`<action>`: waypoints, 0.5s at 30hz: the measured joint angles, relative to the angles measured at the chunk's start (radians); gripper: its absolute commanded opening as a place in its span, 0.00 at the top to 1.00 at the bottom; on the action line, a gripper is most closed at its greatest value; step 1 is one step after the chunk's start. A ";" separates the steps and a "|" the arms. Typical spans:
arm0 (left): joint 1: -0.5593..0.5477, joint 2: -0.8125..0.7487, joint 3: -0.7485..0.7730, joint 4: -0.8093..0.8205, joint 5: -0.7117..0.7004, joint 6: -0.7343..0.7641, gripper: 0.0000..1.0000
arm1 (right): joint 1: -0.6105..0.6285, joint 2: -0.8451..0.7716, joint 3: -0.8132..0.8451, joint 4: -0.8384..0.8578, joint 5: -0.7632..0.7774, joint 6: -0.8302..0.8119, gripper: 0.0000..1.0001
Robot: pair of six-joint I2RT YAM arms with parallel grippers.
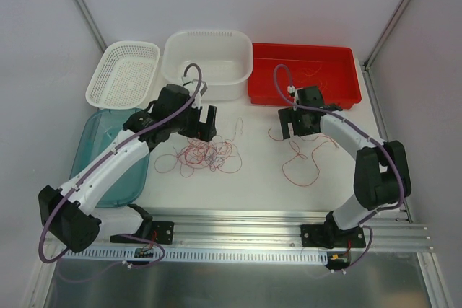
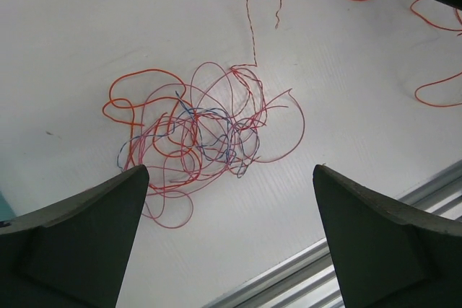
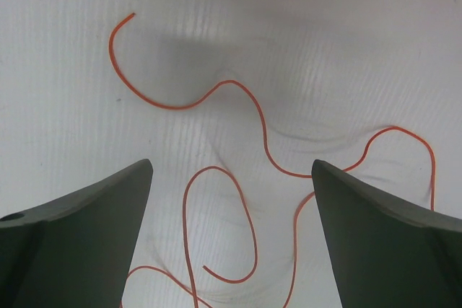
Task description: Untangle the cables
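Observation:
A tangle of thin red, pink and blue cables [image 1: 206, 155] lies on the white table, left of centre. In the left wrist view the tangle [image 2: 195, 135] lies just beyond my fingers, with one twisted strand [image 2: 253, 19] trailing away from it. My left gripper [image 1: 201, 124] [image 2: 229, 171] hovers over the tangle's far edge, open and empty. A separate orange cable [image 1: 299, 160] [image 3: 263, 135] lies in loose curves on the right. My right gripper [image 1: 302, 126] [image 3: 231, 164] is above it, open and empty, with a loop of the cable between its fingers.
A white mesh basket [image 1: 123, 70], a white tub [image 1: 209, 34] and a red tray [image 1: 303, 99] holding a few thin wires [image 1: 314, 71] stand along the back. A teal tray [image 1: 108, 156] lies under the left arm. An aluminium rail [image 1: 289, 225] runs along the near edge.

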 measured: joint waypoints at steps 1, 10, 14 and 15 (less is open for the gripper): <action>0.002 0.006 -0.002 0.000 0.000 0.010 0.01 | -0.010 0.017 0.008 0.000 -0.019 -0.011 0.03; 0.021 0.016 -0.078 0.006 -0.054 0.055 0.01 | -0.051 0.143 0.087 -0.057 -0.185 -0.096 0.03; 0.021 0.023 -0.082 0.008 -0.080 0.066 0.01 | -0.059 0.164 0.088 -0.104 -0.238 -0.118 0.01; 0.021 0.026 -0.082 0.008 -0.087 0.067 0.01 | -0.061 0.164 0.088 -0.117 -0.246 -0.123 0.01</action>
